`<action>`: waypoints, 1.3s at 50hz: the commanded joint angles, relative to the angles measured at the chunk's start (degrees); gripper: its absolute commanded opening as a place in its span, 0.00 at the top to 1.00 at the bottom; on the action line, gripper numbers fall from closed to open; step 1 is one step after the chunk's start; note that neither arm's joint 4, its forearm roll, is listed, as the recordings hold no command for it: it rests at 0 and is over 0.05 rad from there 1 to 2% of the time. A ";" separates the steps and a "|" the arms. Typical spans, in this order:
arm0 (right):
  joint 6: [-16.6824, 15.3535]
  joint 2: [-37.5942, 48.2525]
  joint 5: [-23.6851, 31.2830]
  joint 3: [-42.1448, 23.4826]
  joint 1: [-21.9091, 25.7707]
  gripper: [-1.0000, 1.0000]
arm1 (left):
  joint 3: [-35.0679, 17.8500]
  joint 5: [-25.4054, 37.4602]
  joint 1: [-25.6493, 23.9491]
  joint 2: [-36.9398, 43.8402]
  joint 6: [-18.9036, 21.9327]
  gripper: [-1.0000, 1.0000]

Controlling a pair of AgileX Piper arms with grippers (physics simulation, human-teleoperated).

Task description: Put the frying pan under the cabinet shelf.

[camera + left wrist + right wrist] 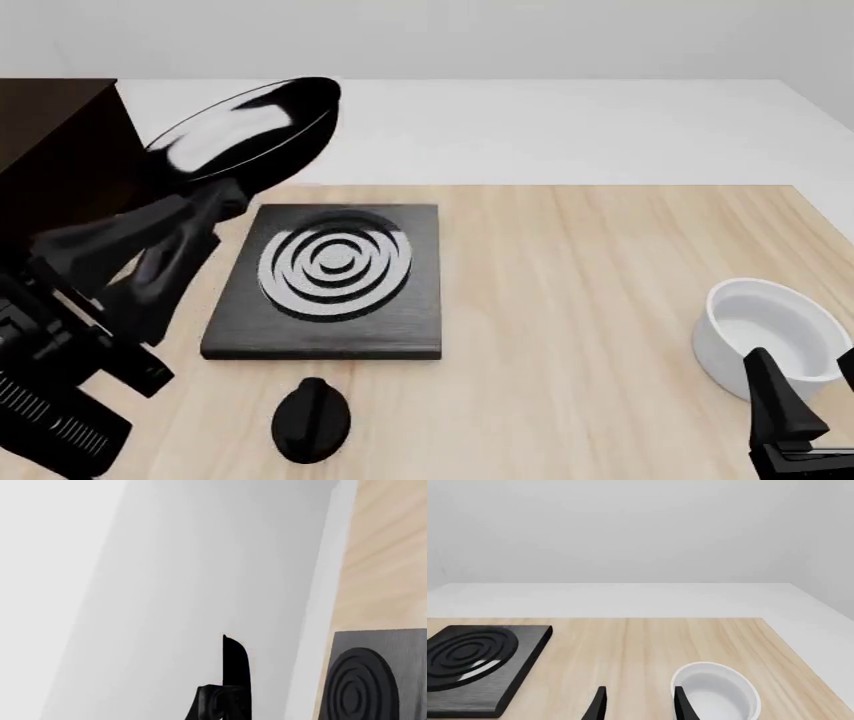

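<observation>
- The counter (614, 290) is pale wood with a light grain, and behind its far edge lies a plain white surface.
- The cabinet shelf (60, 160) stands at the far left of the front view, a big block of flat, very dark brown boards cut off by the picture's edge.
- The left arm, black and bulky, rises from the lower left across the cabinet's front, and its left pincer (200, 215) is clenched on the frying pan's handle.
- The frying pan (247, 125) is up in the air, clear of the counter, just beside the cabinet's upper right corner and above the far left corner of the stove plate. It is a round, glossy black pan, tilted so that its inside faces the camera, with a broad white sheen across the bowl and a thin bright rim. Its handle runs down into the pincer and is mostly hidden.
- The stove plate (327, 285) is a flat black square with white rings, lying left of centre.
- The white bowl (774, 335) sits near the right edge.
- The right pincer (637, 702) hangs low, its fingers apart and holding nothing, just beside the bowl.
- A small black knob (311, 420) lies at the near edge, in front of the stove plate.
</observation>
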 commanded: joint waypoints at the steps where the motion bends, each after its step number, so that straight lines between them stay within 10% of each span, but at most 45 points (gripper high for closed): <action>1: 0.00 -0.01 0.00 0.00 0.01 0.00 | 3.49 -7.43 5.23 -3.40 -3.97 1.00; 40: 0.01 0.00 0.00 0.00 0.00 0.00 | 12.02 -16.00 17.68 -2.33 -16.86 1.00; 65: 0.00 0.01 0.00 0.00 0.01 0.00 | 11.29 -9.89 20.03 -0.90 -22.63 1.00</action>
